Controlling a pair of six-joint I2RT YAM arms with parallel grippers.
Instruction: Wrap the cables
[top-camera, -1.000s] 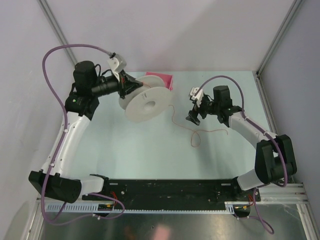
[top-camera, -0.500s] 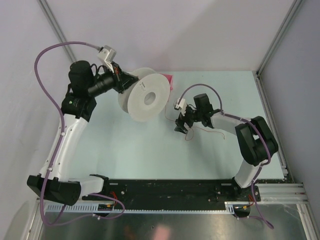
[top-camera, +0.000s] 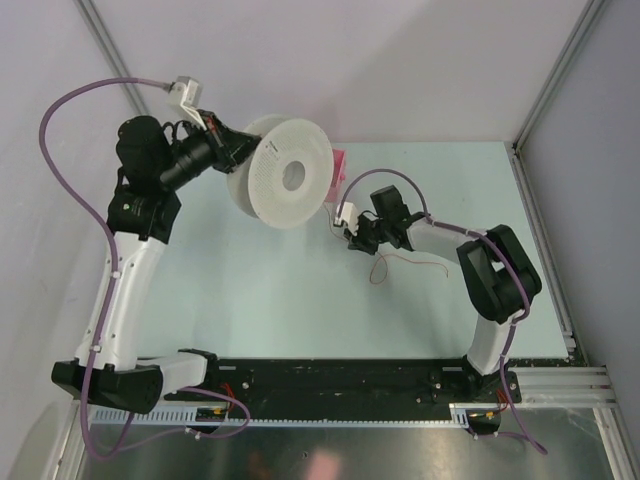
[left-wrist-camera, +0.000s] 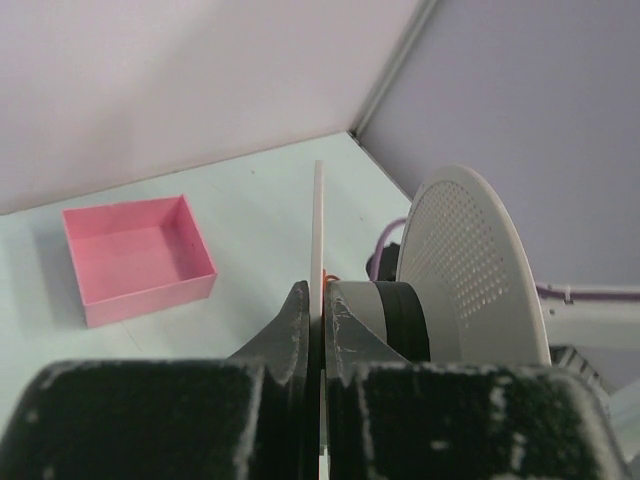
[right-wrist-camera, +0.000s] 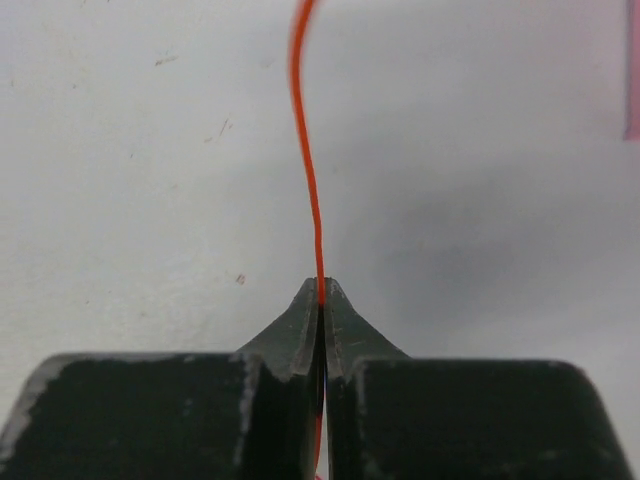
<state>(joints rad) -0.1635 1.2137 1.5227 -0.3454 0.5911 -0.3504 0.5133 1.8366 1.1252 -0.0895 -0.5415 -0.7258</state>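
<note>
Between the tips of the left gripper sits the thin edge of one flange of the white spool. The fingers are pressed together on it, with the grey hub and the other, perforated flange just to their right. Beyond and left of the fingertips, a pink box rests on the table.

A second ago the spool hung lower and lay flatter, already covering part of the box. Now it is lifted and tipped so that its round face turns up toward the overhead camera, and it covers most of the box in that view. The left arm has swung back and outward with it.

The right gripper has its fingers closed tight on the orange wire, which rises straight out from between the tips and curves slightly left. From above, this gripper has moved in toward the spool and now sits just below the spool's lower right rim. The slack wire trails on the table behind the fingers in a loose curl; earlier that curl lay ahead of and beneath them.
</note>
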